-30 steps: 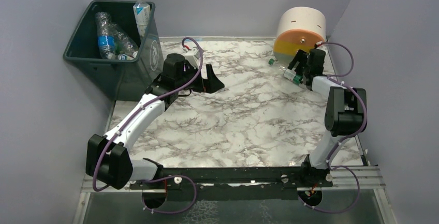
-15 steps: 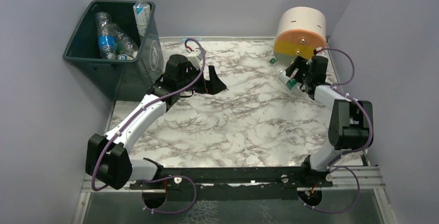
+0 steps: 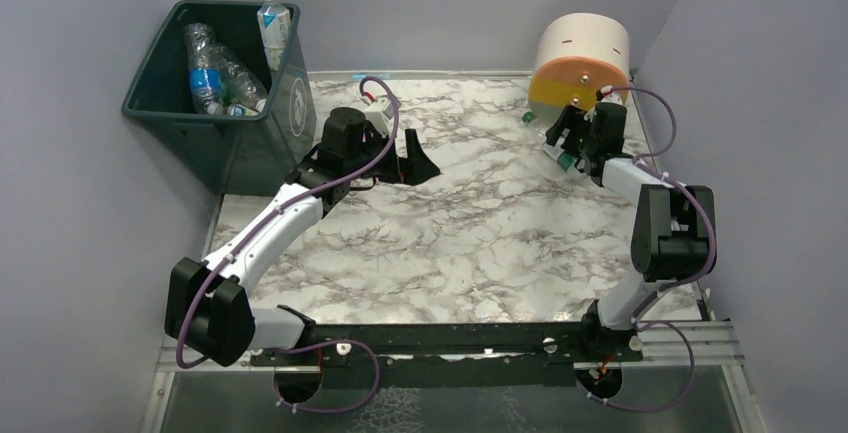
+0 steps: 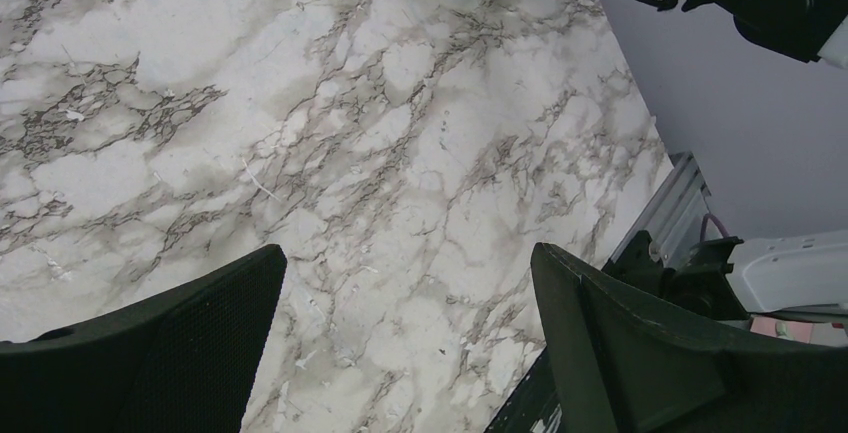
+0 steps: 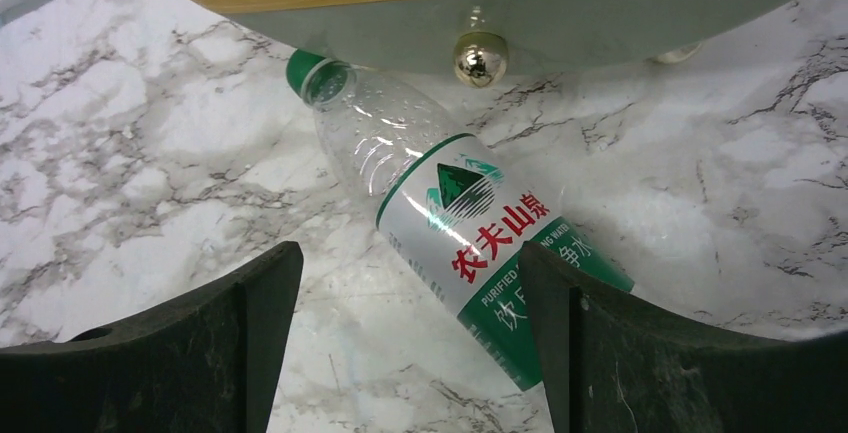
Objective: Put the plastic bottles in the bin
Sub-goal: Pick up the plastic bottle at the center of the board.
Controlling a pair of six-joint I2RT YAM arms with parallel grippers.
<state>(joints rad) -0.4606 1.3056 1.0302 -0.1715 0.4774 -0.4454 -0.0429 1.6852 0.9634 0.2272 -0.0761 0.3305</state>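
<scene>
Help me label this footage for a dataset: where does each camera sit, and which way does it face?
Top: above and behind the arm bases, looking down on the table; left arm, right arm, bin, cylinder show.
Left wrist: on the left arm, looking down across the table; the open left claw frames the view.
Right wrist: on the right arm, looking down at a bottle by the cylinder; the open right claw straddles it.
Shared: top and right wrist both show cylinder and bottle.

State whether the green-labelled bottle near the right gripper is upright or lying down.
Lying down: the bottle rests lengthwise on the marble, label facing up.
</scene>
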